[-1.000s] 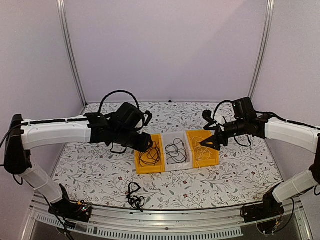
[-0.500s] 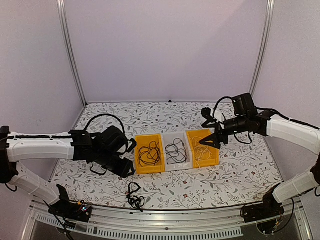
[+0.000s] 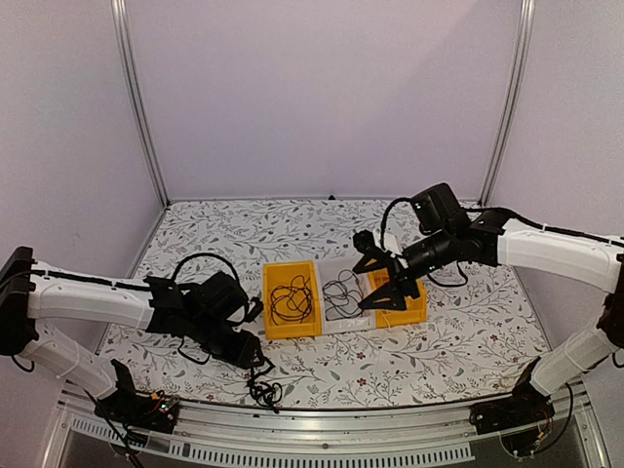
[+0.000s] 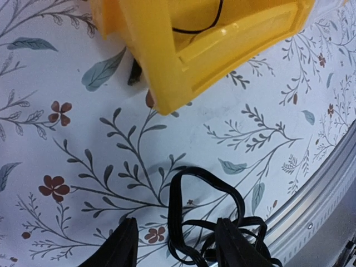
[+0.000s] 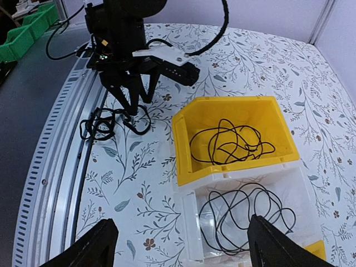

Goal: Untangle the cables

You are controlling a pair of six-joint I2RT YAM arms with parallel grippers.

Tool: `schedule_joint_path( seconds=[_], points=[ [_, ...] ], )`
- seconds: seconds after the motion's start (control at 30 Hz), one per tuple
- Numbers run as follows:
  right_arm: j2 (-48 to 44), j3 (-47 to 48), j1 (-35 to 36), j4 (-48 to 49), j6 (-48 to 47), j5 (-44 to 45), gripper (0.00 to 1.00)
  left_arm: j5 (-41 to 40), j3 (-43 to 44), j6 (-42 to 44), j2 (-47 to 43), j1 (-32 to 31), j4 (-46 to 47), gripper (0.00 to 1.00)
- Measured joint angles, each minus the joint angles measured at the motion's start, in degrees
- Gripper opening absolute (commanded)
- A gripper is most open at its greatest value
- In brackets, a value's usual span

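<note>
cables (image 3: 263, 382) tangle: long axis near-far, l gripper (image 4: 177, 222) spread over it

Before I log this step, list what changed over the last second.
The left gripper swung from above the left yellow bin back toward its base; it now hangs open over the loose cable tangle. The right gripper slid leftward from the right yellow bin to the white bin, open. Neither holds anything. Bins and tangle stayed put.
</note>
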Motion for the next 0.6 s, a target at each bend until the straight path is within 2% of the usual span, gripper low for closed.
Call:
schedule_joint_path(
  seconds=[0.13,0.3,0.47,0.6],
  points=[
    [5.44,2.43,8.28,-1.14,0.33,-1.68,0.85,-0.28,-0.48,-0.31,0.94,0.02,3.23,0.47],
    [16.98,9.22,17.18,-2.93,2.32,-5.03,0.83,-2.58,-2.29,-1.38,-0.20,0.46,4.81,0.51],
    [27.76,17.22,22.36,-3.74,5.44,-6.69,0.82,-8.39,-4.72,-3.72,-9.57,0.83,4.31,0.55],
    [32.94,21.97,24.11,-4.37,7.26,-8.13,0.80,-12.81,-4.96,-5.22,-17.25,1.68,4.07,0.55]
  ],
)
